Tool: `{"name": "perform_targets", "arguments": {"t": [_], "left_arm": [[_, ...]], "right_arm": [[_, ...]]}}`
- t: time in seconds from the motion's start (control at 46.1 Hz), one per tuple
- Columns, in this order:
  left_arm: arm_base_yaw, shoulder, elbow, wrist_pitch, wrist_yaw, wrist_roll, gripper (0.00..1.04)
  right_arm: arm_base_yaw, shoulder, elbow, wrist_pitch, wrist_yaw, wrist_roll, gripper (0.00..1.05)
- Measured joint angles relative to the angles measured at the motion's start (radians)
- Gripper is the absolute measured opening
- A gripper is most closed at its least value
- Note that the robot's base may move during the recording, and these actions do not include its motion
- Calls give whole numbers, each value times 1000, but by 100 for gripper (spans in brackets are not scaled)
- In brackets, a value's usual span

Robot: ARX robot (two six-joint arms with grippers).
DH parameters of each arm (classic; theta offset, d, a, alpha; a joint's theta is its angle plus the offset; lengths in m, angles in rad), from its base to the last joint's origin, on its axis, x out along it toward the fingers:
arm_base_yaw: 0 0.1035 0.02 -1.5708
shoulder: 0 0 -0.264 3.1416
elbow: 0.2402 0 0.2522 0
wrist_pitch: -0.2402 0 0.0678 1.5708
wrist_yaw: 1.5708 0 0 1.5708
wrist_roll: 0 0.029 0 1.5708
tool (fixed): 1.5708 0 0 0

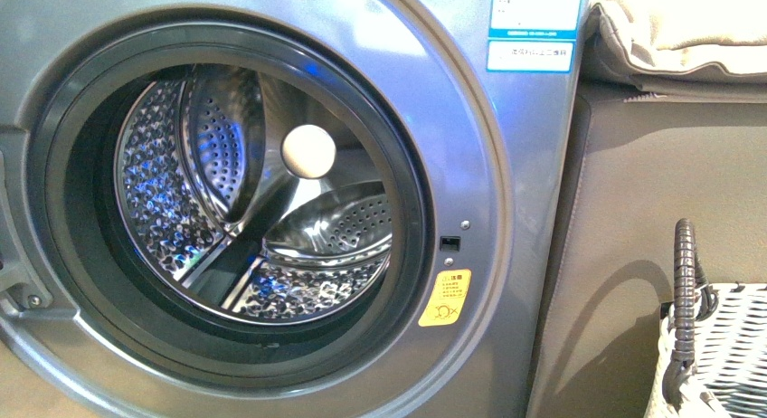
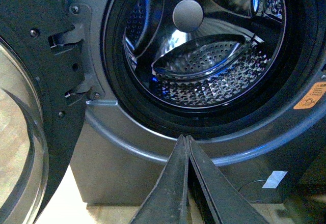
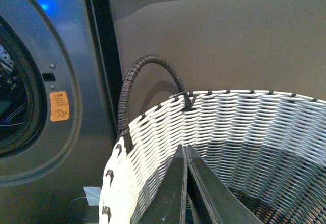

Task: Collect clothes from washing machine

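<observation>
The grey washing machine (image 1: pixel 506 165) fills the front view, its porthole open with a black gasket (image 1: pixel 411 210) around the perforated steel drum (image 1: pixel 181 210). No clothes show in the drum or anywhere in view. Neither arm shows in the front view. In the left wrist view my left gripper (image 2: pixel 186 138) is shut and empty, below the porthole rim of the machine (image 2: pixel 153 152). In the right wrist view my right gripper (image 3: pixel 184 147) is shut and empty, over the inside of the woven basket (image 3: pixel 229 122).
The open glass door (image 2: pixel 25 132) hangs beside the porthole on its hinge (image 2: pixel 71 61). The white woven basket (image 1: pixel 724 346) with a dark handle (image 1: pixel 685 282) stands right of the machine. A beige cushion (image 1: pixel 678 29) lies at the top right. An orange sticker (image 1: pixel 445 298) marks the machine's front.
</observation>
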Motion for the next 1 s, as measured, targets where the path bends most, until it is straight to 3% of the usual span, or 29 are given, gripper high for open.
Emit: {"name": "perform_targets", "arguments": {"t": [0.39, 0.412, 0.672, 0.781, 0.889, 0.998], "left_arm": [[0, -45, -42, 6, 0, 0, 4], [0, -45, -42, 6, 0, 0, 8], [0, -45, -42, 6, 0, 0, 69], [0, -45, -42, 6, 0, 0, 88], [0, -45, -42, 6, 0, 0, 100], [0, -45, -42, 6, 0, 0, 98]], "right_arm": [[0, 0, 0, 0, 1, 0, 2], [0, 0, 0, 0, 1, -2, 4], [0, 0, 0, 0, 1, -1, 65], [0, 0, 0, 0, 1, -1, 83], [0, 0, 0, 0, 1, 0, 99], [0, 0, 0, 0, 1, 0, 97]]}}
